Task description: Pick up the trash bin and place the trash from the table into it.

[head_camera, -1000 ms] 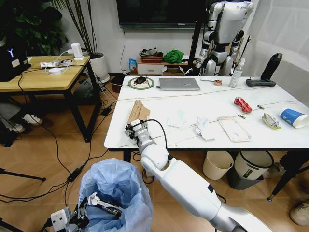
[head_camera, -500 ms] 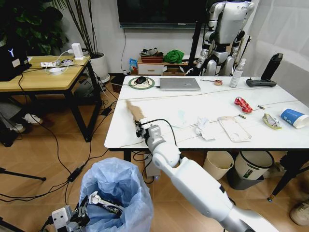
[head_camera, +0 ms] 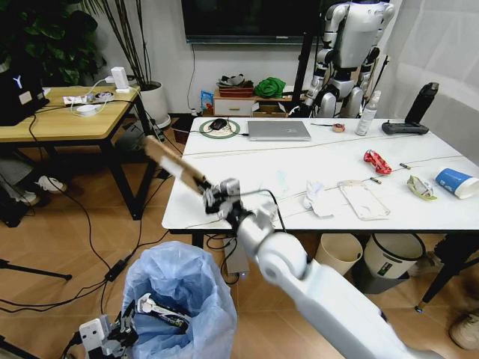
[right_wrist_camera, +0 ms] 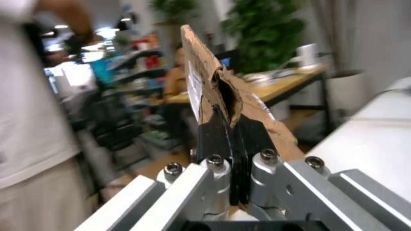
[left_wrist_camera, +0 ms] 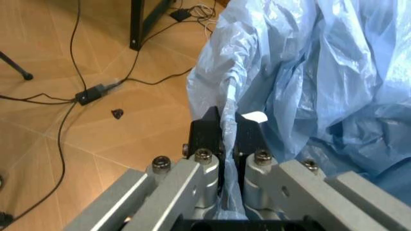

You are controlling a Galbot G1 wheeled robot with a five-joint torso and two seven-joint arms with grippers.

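My right gripper (head_camera: 211,194) is shut on the torn piece of brown cardboard, holding it in the air off the table's (head_camera: 247,217) left edge; the cardboard sticks out to the upper left. In the right wrist view the brown cardboard (right_wrist_camera: 218,96) is pinched between the black fingers (right_wrist_camera: 212,139). The trash bin (head_camera: 179,292), lined with a light-blue bag, hangs low at my front left, and my left gripper (left_wrist_camera: 226,126) is shut on its bag rim (left_wrist_camera: 270,77). White tissues (head_camera: 313,196), a flat white pouch (head_camera: 361,199), a red wrapper (head_camera: 376,161), a yellowish wrapper (head_camera: 420,187) and a blue-and-white cup (head_camera: 455,182) lie on the table.
A silver laptop (head_camera: 278,130), a spray bottle (head_camera: 366,114) and a black device (head_camera: 410,120) stand at the table's far side. A cream bin (head_camera: 337,254) and a dark grey bin (head_camera: 388,260) sit under it. A wooden desk (head_camera: 67,120) stands at left; cables run across the floor.
My right gripper has lifted the piece of brown cardboard off the table and swung it left past the table's edge. The bin and left gripper have stayed put.
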